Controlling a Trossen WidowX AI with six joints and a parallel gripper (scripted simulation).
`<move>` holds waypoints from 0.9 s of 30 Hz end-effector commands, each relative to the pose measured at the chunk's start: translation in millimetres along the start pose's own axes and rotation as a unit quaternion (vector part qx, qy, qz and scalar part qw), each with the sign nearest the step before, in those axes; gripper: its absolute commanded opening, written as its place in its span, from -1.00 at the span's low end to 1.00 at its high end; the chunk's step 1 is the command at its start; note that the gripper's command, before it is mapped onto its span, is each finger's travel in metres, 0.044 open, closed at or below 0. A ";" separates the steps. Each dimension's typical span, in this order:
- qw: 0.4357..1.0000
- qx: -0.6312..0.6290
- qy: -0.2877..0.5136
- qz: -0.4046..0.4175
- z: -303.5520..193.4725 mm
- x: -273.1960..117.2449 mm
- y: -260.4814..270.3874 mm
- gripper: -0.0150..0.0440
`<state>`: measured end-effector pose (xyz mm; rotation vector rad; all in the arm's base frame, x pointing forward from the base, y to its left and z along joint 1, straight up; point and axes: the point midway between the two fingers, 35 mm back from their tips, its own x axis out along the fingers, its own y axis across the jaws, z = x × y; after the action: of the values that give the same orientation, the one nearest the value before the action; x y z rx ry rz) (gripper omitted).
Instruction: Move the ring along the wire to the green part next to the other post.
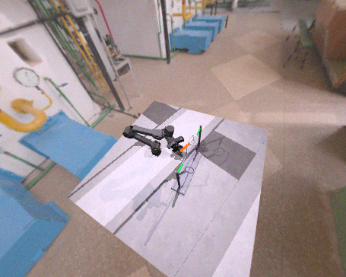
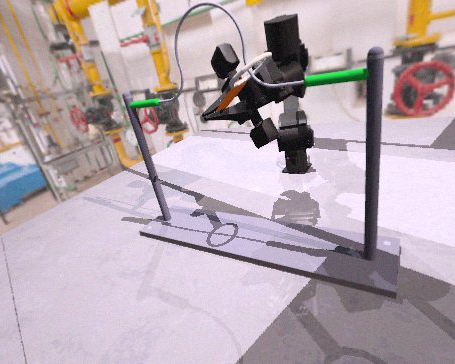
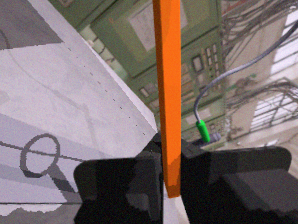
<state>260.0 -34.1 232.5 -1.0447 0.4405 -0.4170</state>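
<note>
My gripper (image 1: pixel 181 152) (image 2: pixel 216 112) (image 3: pixel 162 136) is shut on the orange handle (image 1: pixel 185 147) (image 2: pixel 231 96) (image 3: pixel 170 90), which tilts up from the fingers to the pale ring (image 2: pixel 259 58). The ring appears to be around the thin grey wire (image 2: pixel 177 55) (image 3: pixel 235 73), on the lower part of the arch's right side in the exterior view. Whether they touch cannot be told. One green part (image 1: pixel 198 131) (image 2: pixel 337 77) is to the right of the ring in that view; the other green part (image 1: pixel 180 167) (image 2: pixel 145 103) is at the far left. The ring is out of the wrist view.
A tall right post (image 2: pixel 374 150) and a left post (image 2: pixel 147 155) stand on a long flat base (image 2: pixel 310 265) on the table. The arch of the wire rises above my fingers in the exterior view. A ring-shaped shadow (image 3: pixel 23 159) falls on the base.
</note>
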 end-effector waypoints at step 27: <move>0.960 0.243 -0.011 0.141 20.6 -12.1 86.5 -1.00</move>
<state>270.8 16.2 170.7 -0.5634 0.4264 -0.2518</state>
